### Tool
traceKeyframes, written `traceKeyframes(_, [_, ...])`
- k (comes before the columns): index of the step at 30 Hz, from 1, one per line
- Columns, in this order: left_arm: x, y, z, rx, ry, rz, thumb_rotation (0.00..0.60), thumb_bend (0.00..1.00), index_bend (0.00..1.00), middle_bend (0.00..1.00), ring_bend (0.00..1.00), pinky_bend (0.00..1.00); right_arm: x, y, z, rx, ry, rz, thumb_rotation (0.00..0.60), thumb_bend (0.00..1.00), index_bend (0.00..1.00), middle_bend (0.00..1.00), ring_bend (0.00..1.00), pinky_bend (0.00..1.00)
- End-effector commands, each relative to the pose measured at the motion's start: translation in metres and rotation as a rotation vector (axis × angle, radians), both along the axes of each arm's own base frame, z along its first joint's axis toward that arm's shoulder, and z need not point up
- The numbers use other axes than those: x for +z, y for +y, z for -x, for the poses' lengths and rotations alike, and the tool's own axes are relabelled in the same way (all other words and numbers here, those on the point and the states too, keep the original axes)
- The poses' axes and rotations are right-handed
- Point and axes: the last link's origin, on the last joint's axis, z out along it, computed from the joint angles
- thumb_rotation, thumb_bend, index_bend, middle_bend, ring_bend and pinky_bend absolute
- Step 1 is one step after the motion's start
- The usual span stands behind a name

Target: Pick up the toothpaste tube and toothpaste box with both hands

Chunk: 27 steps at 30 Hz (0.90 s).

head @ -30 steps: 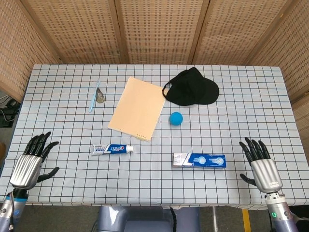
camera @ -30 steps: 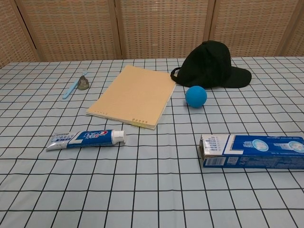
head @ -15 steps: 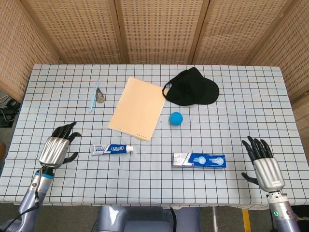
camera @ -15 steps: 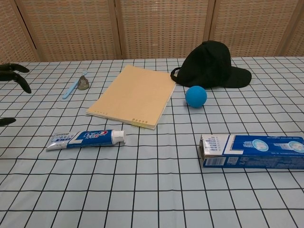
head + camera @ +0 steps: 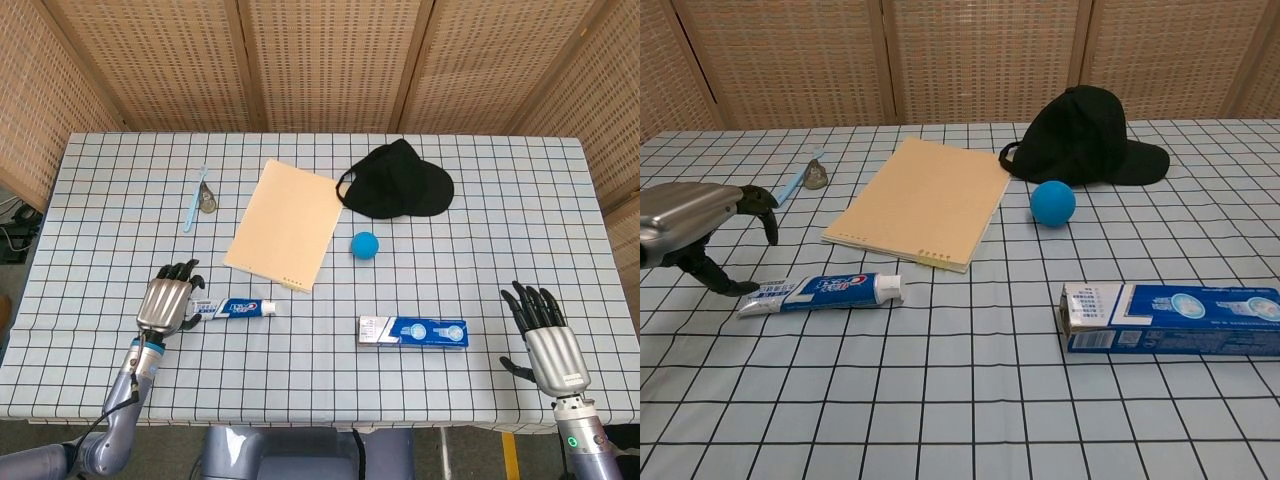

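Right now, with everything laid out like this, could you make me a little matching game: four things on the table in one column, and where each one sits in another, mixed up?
Things:
1. toothpaste tube
2. toothpaste box
3. blue ball
4. toothbrush

Places:
A. just in front of the black cap
B. far side, left of the notebook
C. near side, between the tube and the open right hand
D. right beside the left hand, by its crimped end

Pairs: 1-D, 2-C, 3-A, 4-B
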Motion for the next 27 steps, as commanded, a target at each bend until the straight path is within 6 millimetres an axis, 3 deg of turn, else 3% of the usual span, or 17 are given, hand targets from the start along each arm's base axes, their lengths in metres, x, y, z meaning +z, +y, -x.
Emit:
traceKeyframes(1, [-0.008, 0.002, -0.005, 0.013, 0.001, 0.012, 0.6, 0.23, 0.4, 0.16, 0.18, 0.18, 0.0, 0.0, 0.0, 0.001, -0.002, 0.001, 0.6, 0.11, 0.01, 0.0, 0.0, 0.0])
traceKeyframes(27, [-0.045, 0.003, -0.019, 0.063, 0.028, 0.043, 0.6, 0.23, 0.4, 0.16, 0.18, 0.19, 0.002, 0.0, 0.001, -0.002, -0.029, -0.001, 0.6, 0.11, 0.01, 0.0, 0.0, 0.0])
